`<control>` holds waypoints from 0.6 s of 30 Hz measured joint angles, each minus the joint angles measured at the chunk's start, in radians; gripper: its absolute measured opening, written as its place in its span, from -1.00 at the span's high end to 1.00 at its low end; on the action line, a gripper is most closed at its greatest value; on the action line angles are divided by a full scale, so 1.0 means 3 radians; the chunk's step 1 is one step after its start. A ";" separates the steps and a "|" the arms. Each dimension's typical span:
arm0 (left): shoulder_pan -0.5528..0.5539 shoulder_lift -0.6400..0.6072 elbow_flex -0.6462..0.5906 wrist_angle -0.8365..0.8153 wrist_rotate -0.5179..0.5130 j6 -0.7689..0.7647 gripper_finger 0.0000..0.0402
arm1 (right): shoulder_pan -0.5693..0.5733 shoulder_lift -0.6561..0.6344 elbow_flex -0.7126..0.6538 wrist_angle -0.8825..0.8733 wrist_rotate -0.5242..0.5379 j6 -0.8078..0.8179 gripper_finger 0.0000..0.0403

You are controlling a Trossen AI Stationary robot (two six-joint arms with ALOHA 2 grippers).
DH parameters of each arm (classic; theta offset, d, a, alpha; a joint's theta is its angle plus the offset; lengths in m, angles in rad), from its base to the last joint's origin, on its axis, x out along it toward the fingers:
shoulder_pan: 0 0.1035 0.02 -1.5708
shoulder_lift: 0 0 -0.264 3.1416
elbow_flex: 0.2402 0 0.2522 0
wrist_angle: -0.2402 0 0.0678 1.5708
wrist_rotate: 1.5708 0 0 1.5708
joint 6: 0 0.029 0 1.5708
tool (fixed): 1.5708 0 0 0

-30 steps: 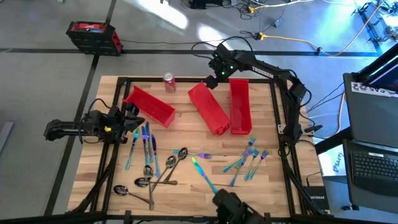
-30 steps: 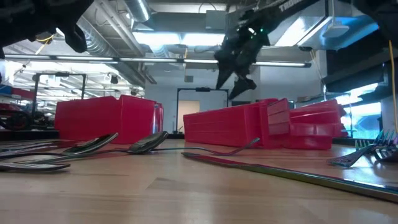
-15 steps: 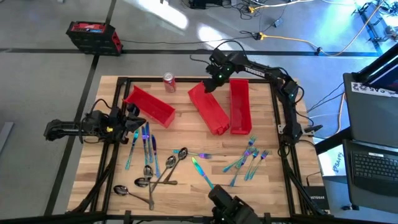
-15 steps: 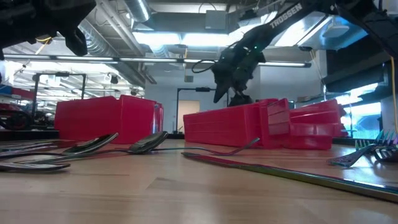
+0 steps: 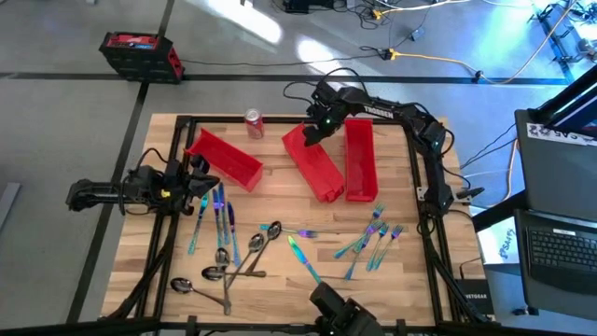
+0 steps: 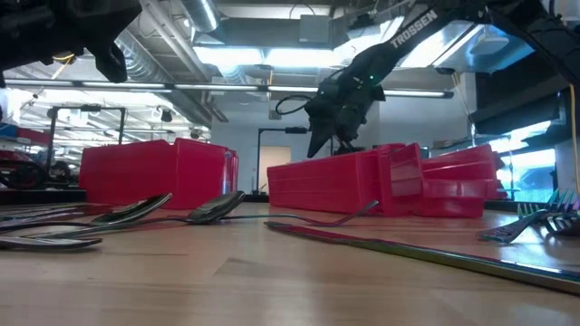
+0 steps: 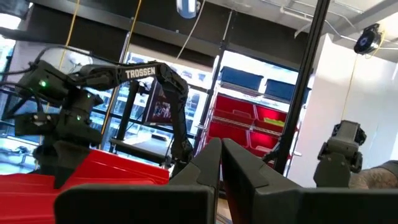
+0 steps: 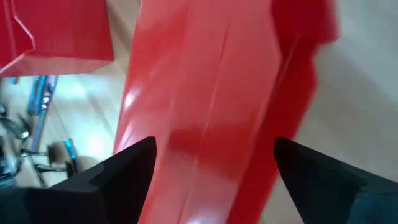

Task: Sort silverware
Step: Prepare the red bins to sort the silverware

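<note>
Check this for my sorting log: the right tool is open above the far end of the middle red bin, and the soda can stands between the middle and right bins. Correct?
Not quite. The soda can stands by the table's far edge between the left red bin and the middle red bin, as the high view shows. The rest holds: the right tool is open above the middle bin's far end.

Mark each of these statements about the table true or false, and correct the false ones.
1. The right end effector is open above the middle red bin. True.
2. The left end effector holds a fork. False: its fingers are shut on nothing.
3. The soda can stands inside a bin. False: it stands on the table, beside the left red bin.
4. The silverware lies on the table, outside the bins. True.
</note>
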 joint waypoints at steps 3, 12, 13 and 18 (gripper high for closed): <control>0.0000 -0.0001 0.0000 0.0000 -0.0008 0.0035 1.00 | 0.0036 0.0000 -0.0081 0.0058 -0.0065 0.0015 -0.53; -0.0001 0.0000 0.0000 0.0000 -0.0031 0.0029 1.00 | 0.0134 -0.0001 -0.0199 0.0207 -0.0172 0.0096 -0.25; 0.0000 0.0000 0.0000 -0.0004 -0.0030 0.0027 1.00 | 0.0134 -0.0001 -0.0199 0.0209 -0.0174 0.0101 -0.21; 0.0000 -0.0001 0.0000 -0.0019 -0.0030 0.0109 1.00 | 0.0158 -0.0001 -0.0200 0.0265 -0.0236 0.0204 0.02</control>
